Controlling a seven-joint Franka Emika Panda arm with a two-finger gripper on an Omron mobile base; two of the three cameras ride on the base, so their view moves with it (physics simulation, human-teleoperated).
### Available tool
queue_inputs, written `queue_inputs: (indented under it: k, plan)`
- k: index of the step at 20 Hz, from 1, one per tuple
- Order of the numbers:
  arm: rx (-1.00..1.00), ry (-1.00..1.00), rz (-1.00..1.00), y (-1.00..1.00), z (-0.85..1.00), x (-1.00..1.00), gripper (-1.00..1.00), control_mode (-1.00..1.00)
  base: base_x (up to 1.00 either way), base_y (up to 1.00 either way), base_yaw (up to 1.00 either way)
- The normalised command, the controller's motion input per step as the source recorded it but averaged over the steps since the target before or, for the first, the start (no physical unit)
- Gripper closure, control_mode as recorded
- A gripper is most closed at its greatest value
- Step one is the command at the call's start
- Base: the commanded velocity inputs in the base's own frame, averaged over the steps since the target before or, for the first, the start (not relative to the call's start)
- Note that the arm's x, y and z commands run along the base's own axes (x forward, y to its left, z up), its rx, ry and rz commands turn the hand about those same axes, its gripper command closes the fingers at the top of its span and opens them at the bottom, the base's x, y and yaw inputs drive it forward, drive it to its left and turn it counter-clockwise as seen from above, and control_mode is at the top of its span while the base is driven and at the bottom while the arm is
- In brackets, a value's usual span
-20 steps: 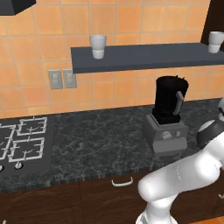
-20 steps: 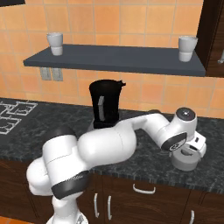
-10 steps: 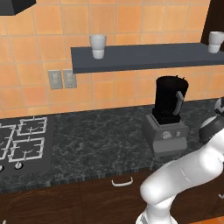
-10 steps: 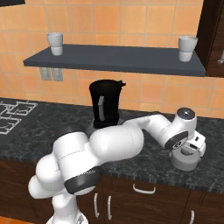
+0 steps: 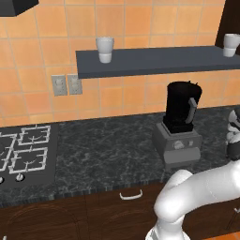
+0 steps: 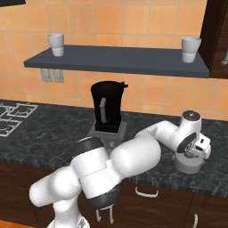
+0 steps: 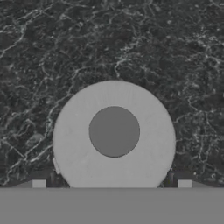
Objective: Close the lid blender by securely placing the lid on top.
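Observation:
The blender (image 5: 180,122) stands on the dark counter, a tall black jar on a boxy grey base with a front knob; its top is uncovered. It appears again as the blender (image 6: 107,111) left of my hand. The lid (image 6: 189,164), a round grey cap, lies flat on the counter to the blender's right. In the hand view the lid (image 7: 113,135) sits directly below, its darker knob centred. My gripper (image 7: 111,180) hangs just above it, open, one fingertip on each side of the rim. At the arm's end, the gripper (image 6: 194,153) points down over the lid.
A dark wall shelf (image 5: 154,61) above the blender carries two white cups (image 5: 105,49) (image 6: 189,49). A gas hob (image 5: 23,150) lies at the counter's far left. Bare marbled counter (image 7: 65,39) surrounds the lid. A dark cabinet (image 6: 216,31) rises at the right.
My hand has shifted slightly right and lower over the lid. The lid and the blender have stayed put.

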Motion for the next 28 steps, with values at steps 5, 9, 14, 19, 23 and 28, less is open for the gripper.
queue_inputs:
  k: [5,9,14,19,23,28]
  plan:
    - [0.00,0.03,0.01,-0.13,-0.19,0.19,-1.00,-1.00,0.00,0.00,0.00]
    - [0.00,0.02,0.00,-0.05,-0.24,0.10,-1.00,-1.00,0.00,0.00,0.00]
    - [0.00,0.04,0.00,0.00,-0.21,0.03,-1.00,-1.00,0.00,0.00,0.00]
    - [0.00,0.07,0.00,0.00,-0.20,0.00,1.00,-1.00,0.00,0.00,0.00]
    - [0.00,0.09,0.00,0.00,-0.20,0.00,1.00,-1.00,0.00,0.00,0.00]
    - [0.00,0.03,0.00,0.00,-0.10,0.02,1.00,-1.00,0.00,0.00,0.00]
